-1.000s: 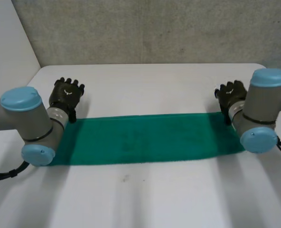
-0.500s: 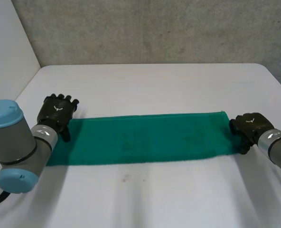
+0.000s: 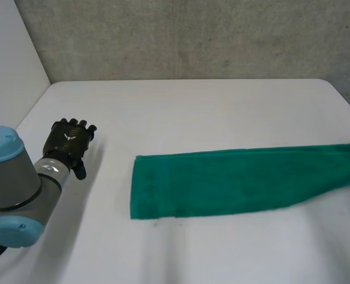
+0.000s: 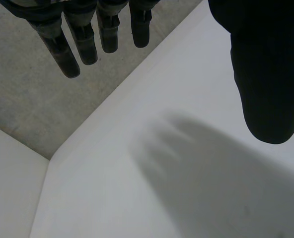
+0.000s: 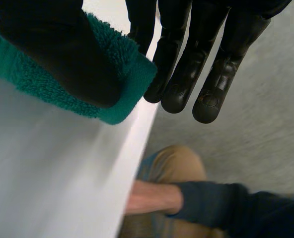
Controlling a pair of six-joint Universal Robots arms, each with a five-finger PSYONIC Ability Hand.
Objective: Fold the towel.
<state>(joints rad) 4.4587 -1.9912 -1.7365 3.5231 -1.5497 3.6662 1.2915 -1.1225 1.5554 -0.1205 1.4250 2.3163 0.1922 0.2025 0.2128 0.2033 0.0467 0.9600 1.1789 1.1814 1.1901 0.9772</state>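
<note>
The grey left arm (image 3: 14,177) with light-blue caps sits nearest, at the left side of the white table (image 3: 193,106). Its left hand (image 3: 70,141) is above bare table, well apart from the towel. The fingers (image 4: 67,54) are straight and the thumb is spread wide, so the hand is released and grasping nothing. The green towel (image 3: 234,180) lies as 1 long strip across the table's right half, narrowing toward the right edge. There the right hand (image 5: 182,64) grasps the towel's end, its thumb pressing the cloth against its fingers. Past that table edge is a person's forearm (image 5: 152,197) in a dark sleeve. A grey concrete wall (image 3: 193,35) stands behind the table.
</note>
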